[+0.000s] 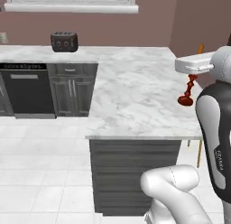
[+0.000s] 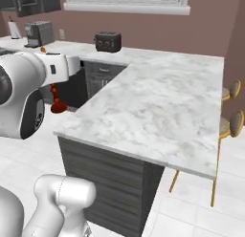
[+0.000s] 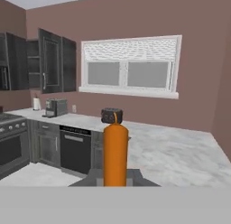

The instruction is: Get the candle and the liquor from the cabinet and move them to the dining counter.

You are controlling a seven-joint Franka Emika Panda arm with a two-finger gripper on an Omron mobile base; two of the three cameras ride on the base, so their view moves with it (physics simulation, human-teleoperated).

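My gripper is shut on the candle, held upright in the air at the near side of the dining counter. The orange taper fills the middle of the hand view; its tip pokes out above the hand. Below the hand hangs the dark red holder, clear of any surface. The cabinet is on the far wall at the left with a door swung open. The liquor is out of view.
A black toaster sits on the back worktop under the window. A coffee machine stands further left, a stove beyond it. A dishwasher is below. Stools line the counter's right side.
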